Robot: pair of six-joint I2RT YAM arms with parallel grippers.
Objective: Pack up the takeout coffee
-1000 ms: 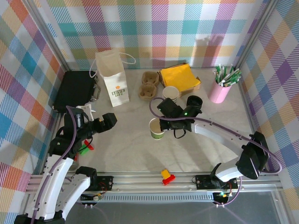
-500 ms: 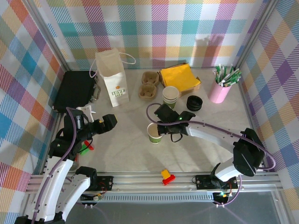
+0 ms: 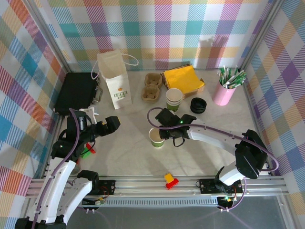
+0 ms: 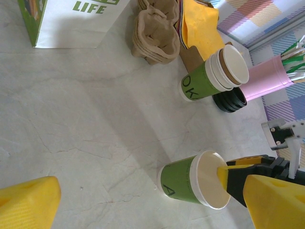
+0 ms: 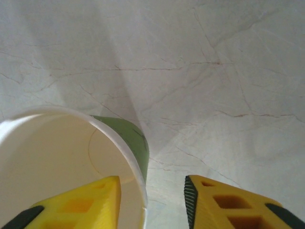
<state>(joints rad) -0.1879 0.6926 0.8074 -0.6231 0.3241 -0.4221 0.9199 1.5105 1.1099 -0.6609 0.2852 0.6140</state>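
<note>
The takeout coffee is out of view. A lidless cream-and-green cup [image 3: 156, 137] stands upright in the middle of the table, also seen in the left wrist view [image 4: 183, 183]. My right gripper [image 3: 165, 133] is at its rim. Its jaws are open [image 5: 151, 187], with one yellow finger [image 5: 81, 202] inside the cup [image 5: 132, 139] and the other outside, a gap away from the wall. My left gripper [image 3: 112, 124] hovers to the left of the cup, wide open [image 4: 138, 193] with nothing between its fingers.
At the back stand a white paper bag [image 3: 114, 78], a brown cup carrier [image 3: 151, 90], yellow napkins [image 3: 182, 77], a stack of lidless cups [image 3: 174, 98], black lids [image 3: 198, 105] and a pink cup of sticks [image 3: 225, 90]. A black case [image 3: 76, 91] lies at the left.
The right gripper lowered the lidless cup onto the table, then its jaws parted from the rim. The left arm has barely moved.
</note>
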